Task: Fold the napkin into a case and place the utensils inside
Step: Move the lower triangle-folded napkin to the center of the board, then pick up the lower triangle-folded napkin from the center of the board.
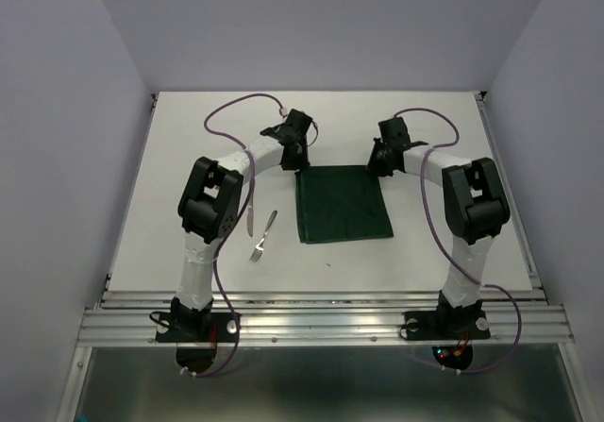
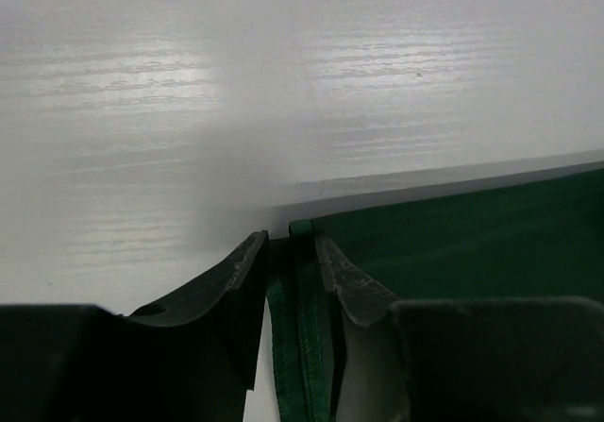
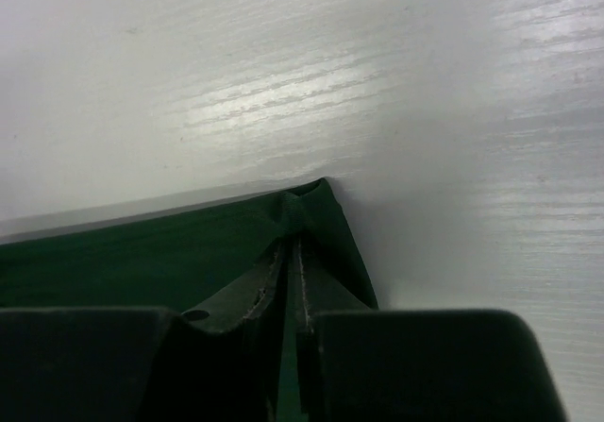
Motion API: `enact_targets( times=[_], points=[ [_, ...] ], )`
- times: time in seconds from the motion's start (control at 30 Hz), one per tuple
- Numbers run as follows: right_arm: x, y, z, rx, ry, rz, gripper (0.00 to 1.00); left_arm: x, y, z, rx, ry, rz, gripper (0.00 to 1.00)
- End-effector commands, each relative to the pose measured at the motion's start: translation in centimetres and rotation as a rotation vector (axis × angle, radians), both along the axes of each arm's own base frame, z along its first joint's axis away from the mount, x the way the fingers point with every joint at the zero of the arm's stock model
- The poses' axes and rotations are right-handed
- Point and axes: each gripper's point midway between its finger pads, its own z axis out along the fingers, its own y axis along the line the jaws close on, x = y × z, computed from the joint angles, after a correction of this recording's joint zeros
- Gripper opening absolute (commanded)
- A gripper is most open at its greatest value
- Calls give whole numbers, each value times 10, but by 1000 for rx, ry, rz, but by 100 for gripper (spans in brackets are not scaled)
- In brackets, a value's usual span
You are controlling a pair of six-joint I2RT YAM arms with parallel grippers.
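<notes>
1. From the top camera, the dark green napkin (image 1: 343, 205) lies flat on the white table (image 1: 189, 139), about in the middle. It is folded into a neat shape with four sides.
2. The left claw (image 1: 294, 165) sits at the far left corner of the napkin. The right claw (image 1: 377, 165) sits at the far right corner. Both are low, down at the cloth.
3. The fork (image 1: 262, 235) lies on the table to the left of the napkin, a little apart from it. The knife (image 1: 250, 216) lies just beside the fork, on its left, and the left arm hides part of it. Neither one touches the napkin.
4. From the left wrist camera, the left claw (image 2: 290, 243) has a narrow gap between its fingers (image 2: 241, 276). Folds of the green napkin (image 2: 453, 243) stand up in that gap. I cannot tell if the claw is squeezing the cloth or only sits around it. The rest of the napkin lies flat on the table (image 2: 283, 63) to the right of the claw.
5. From the right wrist camera, the right claw (image 3: 293, 247) has its fingers (image 3: 245, 295) almost pressed together. A thin bit of the napkin (image 3: 142, 252) is pinched between them, right at the cloth's corner. The corner puckers up a little at the fingertips. The rest of the cloth spreads to the left, and bare table (image 3: 425, 110) shows beyond it and to the right.
</notes>
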Motion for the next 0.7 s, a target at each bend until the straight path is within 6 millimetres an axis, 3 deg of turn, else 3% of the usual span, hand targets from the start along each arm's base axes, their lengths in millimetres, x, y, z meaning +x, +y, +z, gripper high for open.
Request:
enact_targets(
  times=[0.0,0.17,0.2,0.23,0.3,0.33,0.37,0.4,0.43,0.47,0.5,0.53,0.57,0.67],
  points=[
    [-3,9,24,40,-24,67,15,8,2,50,-9,-94,5,41],
    [-18,46,58,-6,-87,118,41,2,12,81,-21,-132,32,50],
    [-23,52,62,-23,-88,125,47,0,20,82,-10,-132,50,54],
    [-24,56,64,-52,-100,114,54,-2,26,96,-21,-153,65,54],
    [-32,84,75,-84,-123,156,62,-9,42,95,-20,-140,99,55],
    [-31,89,71,-127,-128,149,65,-8,59,109,-38,-160,137,55],
    [-27,102,83,-138,-160,163,70,-11,67,110,-44,-156,155,55],
    [-36,119,80,-163,-154,199,72,-18,79,103,-46,-134,177,56],
    [-34,125,81,-194,-165,195,75,-21,90,115,-62,-153,198,57],
    [-34,131,68,-226,-144,207,80,-20,109,117,-64,-156,241,57],
    [-34,147,77,-229,-161,225,82,-26,121,110,-59,-135,266,58],
    [-32,152,75,-242,-165,223,83,-30,131,119,-68,-150,282,58],
    [-29,161,73,-248,-168,230,85,-33,146,113,-59,-137,311,58],
    [-30,171,55,-287,-139,239,85,-42,164,115,-55,-144,331,58]
  ],
)
